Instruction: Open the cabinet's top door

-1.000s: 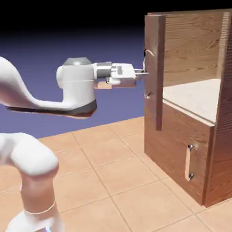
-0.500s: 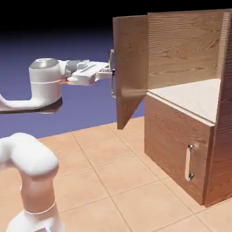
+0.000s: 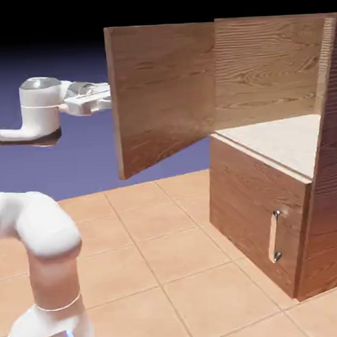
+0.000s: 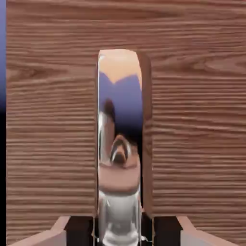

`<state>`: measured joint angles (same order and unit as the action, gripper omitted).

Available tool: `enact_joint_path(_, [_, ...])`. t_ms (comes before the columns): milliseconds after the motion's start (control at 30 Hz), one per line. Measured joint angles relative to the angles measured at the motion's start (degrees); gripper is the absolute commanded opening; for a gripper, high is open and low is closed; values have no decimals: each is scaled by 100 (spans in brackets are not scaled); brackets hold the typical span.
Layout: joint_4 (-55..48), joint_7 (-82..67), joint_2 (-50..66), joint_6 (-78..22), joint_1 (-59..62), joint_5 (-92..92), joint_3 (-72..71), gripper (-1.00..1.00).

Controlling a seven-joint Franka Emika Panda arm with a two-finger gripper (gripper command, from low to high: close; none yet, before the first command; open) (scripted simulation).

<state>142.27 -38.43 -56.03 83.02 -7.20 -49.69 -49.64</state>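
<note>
Gripper (image 4: pixel 123 230) closed on top door's (image 3: pixel 161 96) shiny bar handle (image 4: pixel 120 144), probably slippery; door beyond handle likely light, free-swinging, best gripped mid-handle

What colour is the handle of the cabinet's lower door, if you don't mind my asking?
The handle is silver at its ends; the exterior view shows it best.

no readable text, no visible labels

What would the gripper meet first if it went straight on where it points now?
Probably the wood face of the top door; the silver handle is already between its fingertips. How deep the gap is, I cannot tell.
</note>
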Motion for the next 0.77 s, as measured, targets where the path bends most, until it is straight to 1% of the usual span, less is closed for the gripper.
enact_joint_path(200, [-1236, 67, 483, -1102, 1164, 572, -1215, -100])
enact_joint_path(367, [-2199, 16, 622, -1814, 2202, 898, -2090, -100])
enact_joint_path(767, [-4543, -567, 156, -3213, 4679, 1453, -3629, -100])
